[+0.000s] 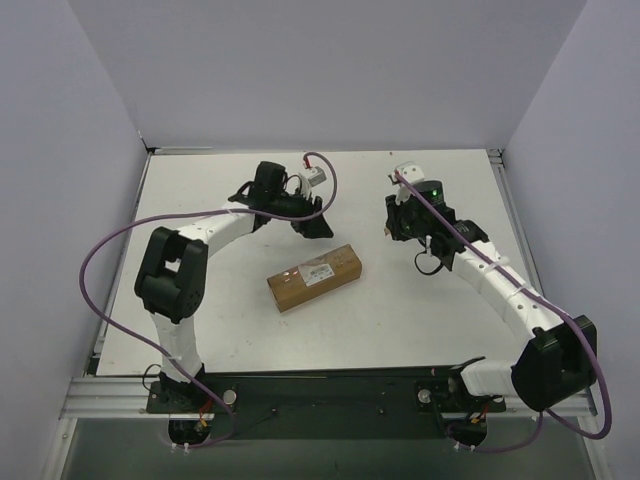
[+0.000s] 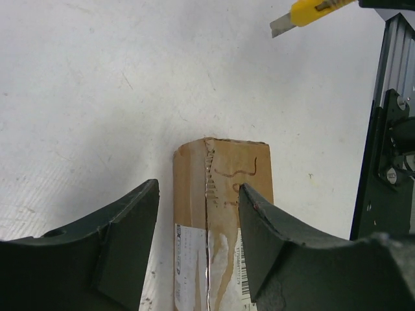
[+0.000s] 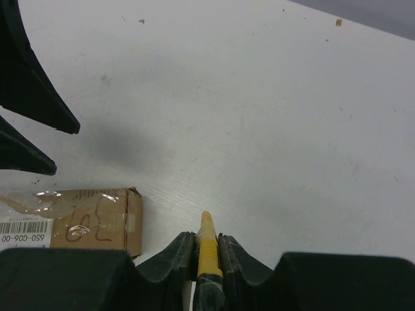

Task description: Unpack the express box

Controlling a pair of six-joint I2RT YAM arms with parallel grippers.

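express box centre | left end effector behind | knife in right end effector

White table, matt and faintly scratched, filling the middle of the top view. Lying flat on it at frame centre: the express box, brown, slanted with its right end higher in the frame, white label and glossy tape facing up. Tiny brown crumbs toward the upper right of the right wrist view.

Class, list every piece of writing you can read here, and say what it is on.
"690-006-00", cut off at the picture's edge: white label on the express box.
Marker scrawl on the box's brown top: not legible.
Remaining label print: too blurred.
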